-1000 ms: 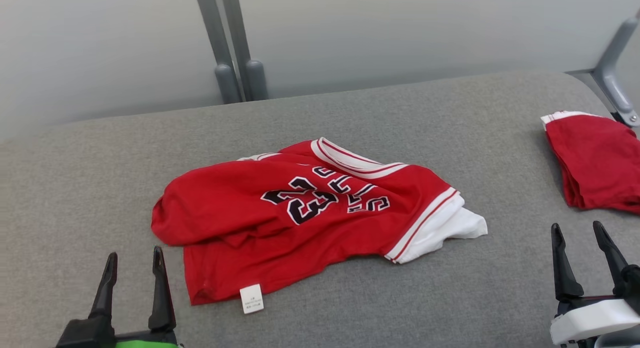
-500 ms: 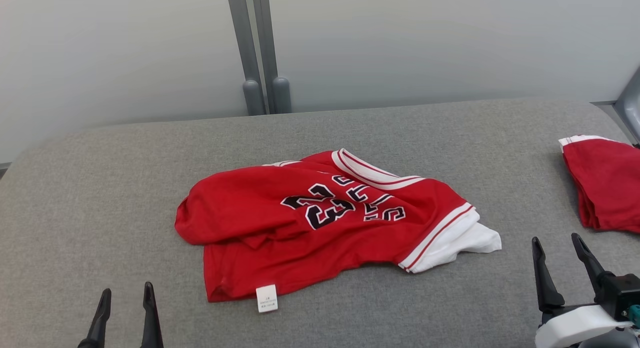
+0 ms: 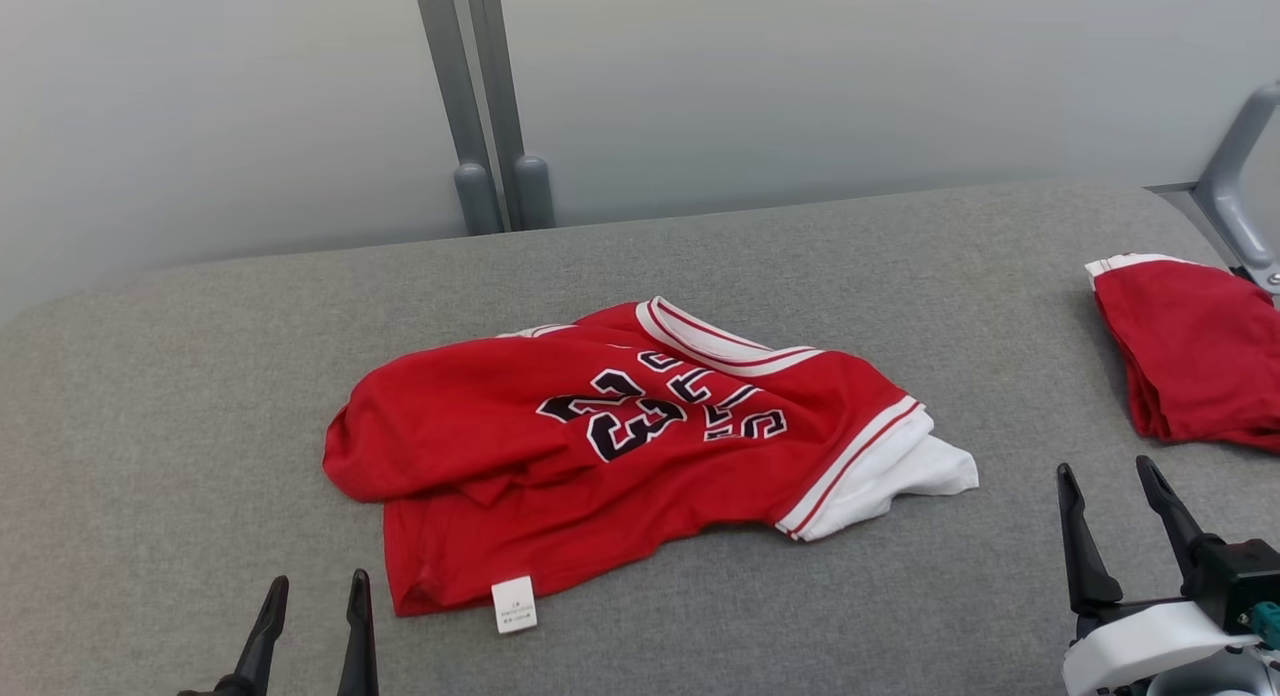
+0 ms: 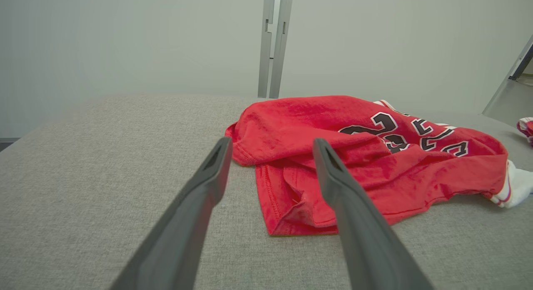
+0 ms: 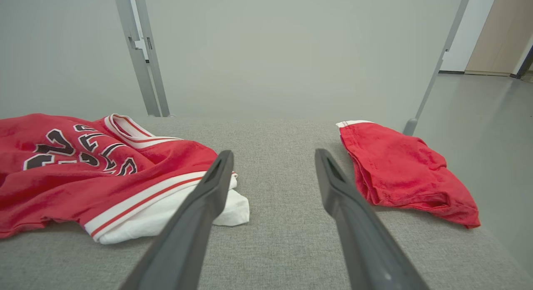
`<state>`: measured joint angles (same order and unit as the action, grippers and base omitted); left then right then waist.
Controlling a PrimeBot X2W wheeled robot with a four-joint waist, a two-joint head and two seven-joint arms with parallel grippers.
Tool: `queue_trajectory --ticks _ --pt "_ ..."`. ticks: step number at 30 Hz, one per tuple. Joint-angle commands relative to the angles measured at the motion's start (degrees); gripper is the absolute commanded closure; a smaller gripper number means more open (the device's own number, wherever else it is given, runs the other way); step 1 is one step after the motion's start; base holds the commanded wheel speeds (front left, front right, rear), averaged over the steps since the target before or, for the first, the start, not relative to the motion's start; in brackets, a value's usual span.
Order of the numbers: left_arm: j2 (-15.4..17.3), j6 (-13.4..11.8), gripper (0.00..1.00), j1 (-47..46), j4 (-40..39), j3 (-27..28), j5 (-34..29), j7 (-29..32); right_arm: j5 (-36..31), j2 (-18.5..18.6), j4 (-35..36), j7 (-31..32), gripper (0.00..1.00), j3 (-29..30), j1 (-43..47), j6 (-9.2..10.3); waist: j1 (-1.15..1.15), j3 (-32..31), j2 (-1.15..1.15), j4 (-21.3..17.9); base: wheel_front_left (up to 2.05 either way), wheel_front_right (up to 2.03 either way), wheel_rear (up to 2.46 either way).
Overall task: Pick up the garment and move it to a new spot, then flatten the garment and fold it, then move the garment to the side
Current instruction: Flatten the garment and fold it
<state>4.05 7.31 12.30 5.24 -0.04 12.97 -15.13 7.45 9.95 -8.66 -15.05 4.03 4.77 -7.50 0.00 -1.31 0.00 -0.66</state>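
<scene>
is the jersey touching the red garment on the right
Apart. The head view shows bare grey surface between the jersey and the red garment.

A bare lab or test room is suggested: a grey fabric-covered work surface (image 3: 700, 256) is set before a plain pale wall (image 3: 850, 76), grey metal frame posts (image 3: 478, 196) are mounted at its far edge, and smooth grey flooring (image 5: 470, 115) with a beige door (image 5: 495, 31) is seen far right.

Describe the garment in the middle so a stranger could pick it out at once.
On the wide grey fabric surface, look to the middle, in front of the two grey posts. There lies a crumpled red jersey with white trim. Unlike the red bundle at the right edge, it bears a black 23 and a white tag.
</scene>
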Motion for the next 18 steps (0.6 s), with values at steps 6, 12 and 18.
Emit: queue_trajectory --ticks 6,12,18 --pt "0.4 0.2 0.0 0.9 0.2 -0.9 0.0 0.0 0.5 0.3 -0.1 -0.2 0.0 -0.7 0.5 0.02 0.0 -0.7 0.0 -0.2 0.0 0.0 0.0" --pt "0.4 0.2 0.0 1.3 0.1 -0.5 0.1 0.0 0.5 0.6 0.2 -0.2 0.0 -1.4 0.2 0.02 0.0 -0.8 0.0 0.4 0.0 0.0 0.0" --pt "0.6 0.2 0.0 0.3 2.9 -1.7 -0.7 0.0 2.3 2.1 -0.9 -0.2 0.0 -3.9 -1.8 0.02 0.0 -0.2 0.0 0.9 0.0 0.0 0.0"
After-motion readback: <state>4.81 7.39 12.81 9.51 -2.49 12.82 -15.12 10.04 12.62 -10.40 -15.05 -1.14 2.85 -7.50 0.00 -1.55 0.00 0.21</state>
